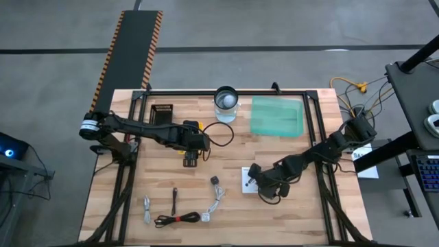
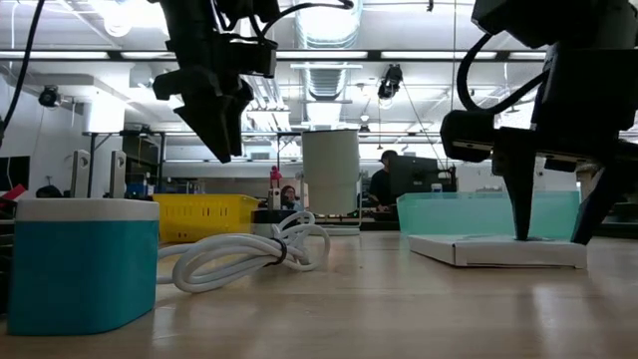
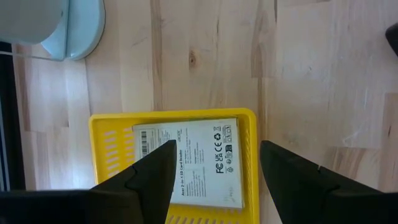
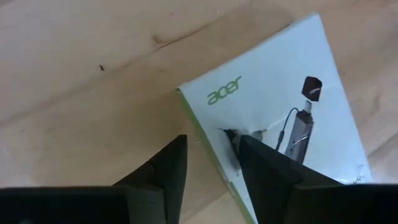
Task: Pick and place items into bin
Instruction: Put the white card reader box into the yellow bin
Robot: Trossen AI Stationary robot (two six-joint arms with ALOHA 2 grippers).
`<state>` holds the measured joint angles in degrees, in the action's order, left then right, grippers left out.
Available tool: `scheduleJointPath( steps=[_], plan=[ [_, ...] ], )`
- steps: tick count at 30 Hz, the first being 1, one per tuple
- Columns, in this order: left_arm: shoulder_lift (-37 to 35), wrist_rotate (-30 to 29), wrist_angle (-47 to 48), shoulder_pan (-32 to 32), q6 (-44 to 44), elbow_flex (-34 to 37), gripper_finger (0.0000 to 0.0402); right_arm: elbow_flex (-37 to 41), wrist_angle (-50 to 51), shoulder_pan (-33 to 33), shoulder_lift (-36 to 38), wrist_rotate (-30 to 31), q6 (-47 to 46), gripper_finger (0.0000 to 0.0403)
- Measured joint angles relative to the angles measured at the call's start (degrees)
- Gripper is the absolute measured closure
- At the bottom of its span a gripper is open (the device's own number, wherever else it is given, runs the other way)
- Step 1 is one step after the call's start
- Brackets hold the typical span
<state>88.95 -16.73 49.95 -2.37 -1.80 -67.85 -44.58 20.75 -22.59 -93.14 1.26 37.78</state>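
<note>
My left gripper (image 3: 217,168) is open and hovers over a yellow bin (image 3: 174,116), where a white printed card (image 3: 193,155) lies flat on the bin's floor. In the high view this gripper (image 1: 191,161) is at mid-table and hides most of the bin (image 1: 197,125). My right gripper (image 4: 212,162) is open and points down at a second white card (image 4: 280,106) lying flat on the table (image 1: 247,180). Its fingers straddle that card's edge. A grey cable (image 1: 147,209), a black stick (image 1: 174,199), a black coil with a red tie (image 1: 180,219) and a white cable (image 1: 216,202) lie near the front edge. My right gripper has one fingertip (image 4: 255,155) on the card's printed face, close to its edge (image 4: 205,121). The other finger (image 4: 168,165) stands over bare wood just outside that edge. The fingers come from above, pointing down. The card lies flat on the table (image 2: 498,249).
A teal tray (image 1: 278,115), a grey-white cup (image 1: 226,103) and a black holder (image 1: 161,113) stand along the far side. In the low view a teal block (image 2: 80,259) sits close to the camera. Black frame rails (image 1: 312,130) run along both table sides.
</note>
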Motion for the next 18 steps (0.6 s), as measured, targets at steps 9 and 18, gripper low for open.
scheduleJointPath(
  steps=[9,18],
  plan=[
    [0.0,0.0,-0.1,0.0,0.0,0.0,0.0188,-0.2,0.2,0.2,-1.7,-3.2,0.4,0.0339],
    [0.0,-0.1,-0.6,0.0,-0.1,0.0,0.0188,0.2,0.9,2.6,0.2,-3.0,-9.4,0.039]
  ],
)
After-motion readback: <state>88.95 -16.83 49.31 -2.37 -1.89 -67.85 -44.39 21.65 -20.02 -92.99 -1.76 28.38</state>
